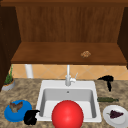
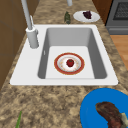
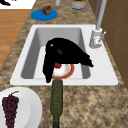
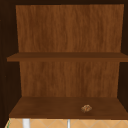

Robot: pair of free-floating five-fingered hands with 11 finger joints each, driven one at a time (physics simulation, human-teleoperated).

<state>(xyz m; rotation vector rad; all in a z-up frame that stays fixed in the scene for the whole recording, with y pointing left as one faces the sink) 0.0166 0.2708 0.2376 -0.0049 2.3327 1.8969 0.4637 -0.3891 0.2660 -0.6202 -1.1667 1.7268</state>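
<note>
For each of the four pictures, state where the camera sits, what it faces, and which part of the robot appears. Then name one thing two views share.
Front view: faces the sink head-on; left hand by the blue plate, right hand above the bottle.
Left side view: looks along the sink from its left end, at the red-rimmed plate in the basin.
Right side view: looks from the right end; a hand hangs over the counter beside the basin.
Upper view: faces the cabinet shelf.
Shared: a small brown lump on the shelf, front and upper.
</note>
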